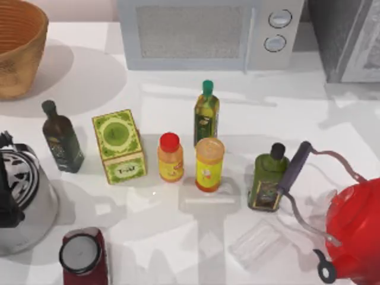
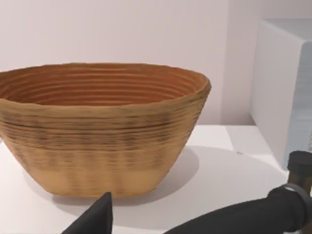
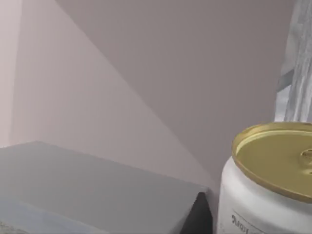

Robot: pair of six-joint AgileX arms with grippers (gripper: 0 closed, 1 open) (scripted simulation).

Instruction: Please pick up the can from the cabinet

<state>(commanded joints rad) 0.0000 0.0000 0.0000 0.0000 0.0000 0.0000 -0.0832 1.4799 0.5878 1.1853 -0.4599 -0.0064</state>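
The can (image 3: 265, 195) has a white body and a gold round top, and it stands very close to the right wrist camera. A dark part of my right gripper (image 3: 199, 217) sits right beside its wall; whether it grips the can is unclear. Behind the can is a strip of speckled grey cabinet (image 3: 298, 73). In the top view the cabinet (image 1: 347, 41) is the grey box at the far right, beside the microwave. A dark tip of my left gripper (image 2: 100, 217) shows low in the left wrist view, facing the woven basket (image 2: 97, 131).
The white microwave (image 1: 208, 32) stands at the back. Mid-table hold a dark bottle (image 1: 61, 139), a green box (image 1: 119, 145), a red-capped yellow bottle (image 1: 170, 157), an orange-lidded canister (image 1: 209, 164) and two oil bottles (image 1: 206, 116) (image 1: 268, 178). A red kettle (image 1: 356, 231), silver kettle (image 1: 24, 202) and dark red cylinder (image 1: 83, 255) line the front.
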